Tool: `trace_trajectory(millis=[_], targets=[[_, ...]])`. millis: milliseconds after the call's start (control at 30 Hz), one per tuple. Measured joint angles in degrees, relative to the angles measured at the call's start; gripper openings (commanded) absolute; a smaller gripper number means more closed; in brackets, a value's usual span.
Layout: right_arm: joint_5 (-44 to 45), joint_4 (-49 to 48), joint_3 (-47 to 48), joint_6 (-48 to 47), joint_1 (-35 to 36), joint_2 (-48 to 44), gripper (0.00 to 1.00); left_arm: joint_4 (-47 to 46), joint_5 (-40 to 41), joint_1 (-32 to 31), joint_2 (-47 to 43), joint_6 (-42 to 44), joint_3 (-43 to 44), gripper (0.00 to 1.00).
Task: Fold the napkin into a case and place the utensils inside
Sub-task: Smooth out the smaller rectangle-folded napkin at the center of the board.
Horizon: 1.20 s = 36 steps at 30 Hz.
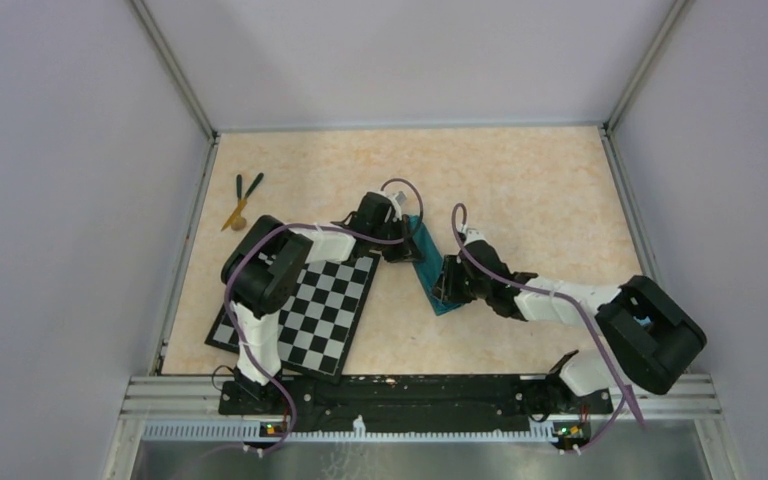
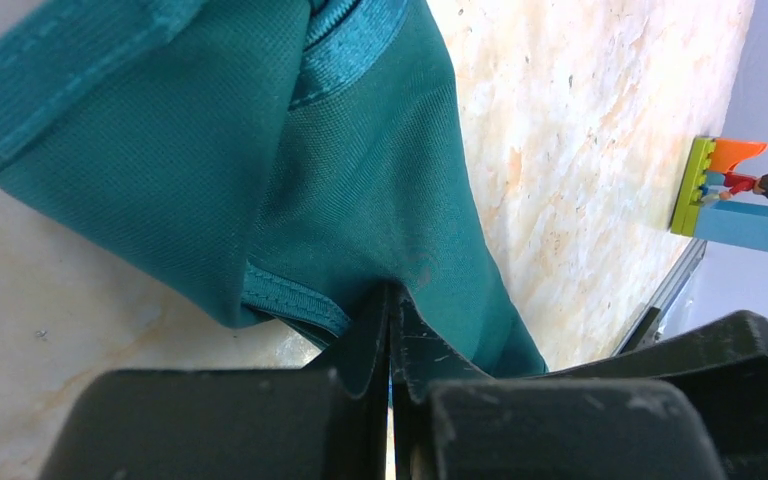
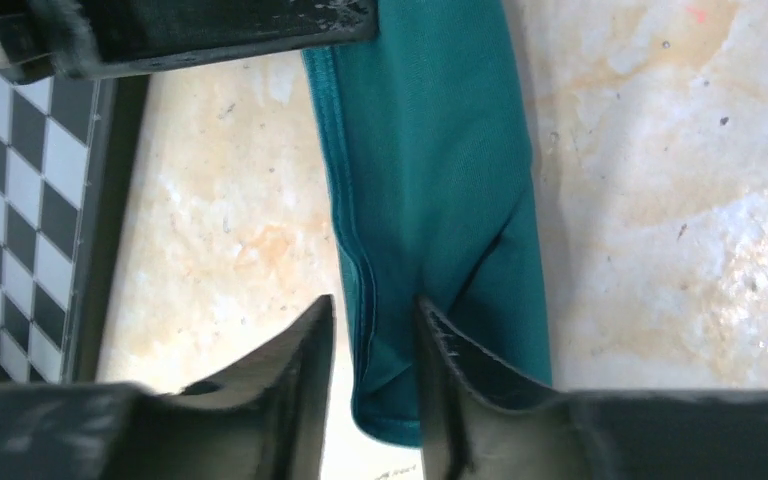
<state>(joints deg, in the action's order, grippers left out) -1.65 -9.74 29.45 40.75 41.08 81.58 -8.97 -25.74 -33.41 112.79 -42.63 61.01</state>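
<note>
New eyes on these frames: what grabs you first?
The teal napkin, folded into a narrow strip mid-table, with both arms meeting over it: the left gripper is pinched shut on its far end, and the right gripper is open astride the hem at its near end. Next come the black-and-white checkerboard at near left and the utensils lying apart at far left.

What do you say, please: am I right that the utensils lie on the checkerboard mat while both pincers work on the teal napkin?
Not quite: the utensils lie on the bare table beyond the checkerboard mat, as the top external view shows. The left pincer and right pincer are indeed at the napkin.
</note>
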Motion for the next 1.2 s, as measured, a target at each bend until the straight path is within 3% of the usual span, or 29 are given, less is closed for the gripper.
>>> trace_trajectory(millis=[233, 300, 400, 667, 867, 1033, 1100, 1200], targets=[[-9.2, 6.1, 4.5, -3.7, -5.5, -4.5, 0.44, 0.0, 0.0, 0.1, 0.0, 1.7, -0.1, 0.0], [-13.0, 5.1, 7.2, -3.7, -7.9, -1.8, 0.39, -0.2, -0.2, 0.2, 0.0, 2.1, -0.2, 0.0], [-17.4, 2.4, 10.1, -3.5, -9.6, 3.4, 0.23, -0.9, -0.4, 0.3, 0.0, 2.1, -0.6, 0.0], [-25.5, -9.0, 4.5, -0.6, -10.5, 12.4, 0.12, -3.7, -0.5, 1.3, -0.8, 2.1, -2.9, 0.0], [-29.9, -17.4, -3.9, 0.6, -10.7, 10.2, 0.1, -5.6, -1.7, 1.7, -0.9, 2.0, -4.0, 0.0], [-29.2, -7.6, -3.9, -2.8, -10.9, 1.9, 0.18, -5.7, -2.3, 1.9, -0.9, 2.2, -4.1, 0.0], [-28.7, -3.8, -1.4, -4.1, -11.0, 0.2, 0.22, -5.6, -2.8, 2.0, -0.9, 2.8, -4.1, 0.09], [-27.9, -0.3, 4.5, -6.4, -11.4, 1.0, 0.3, -4.5, -4.6, 2.3, -1.4, 4.5, -4.0, 0.33]])
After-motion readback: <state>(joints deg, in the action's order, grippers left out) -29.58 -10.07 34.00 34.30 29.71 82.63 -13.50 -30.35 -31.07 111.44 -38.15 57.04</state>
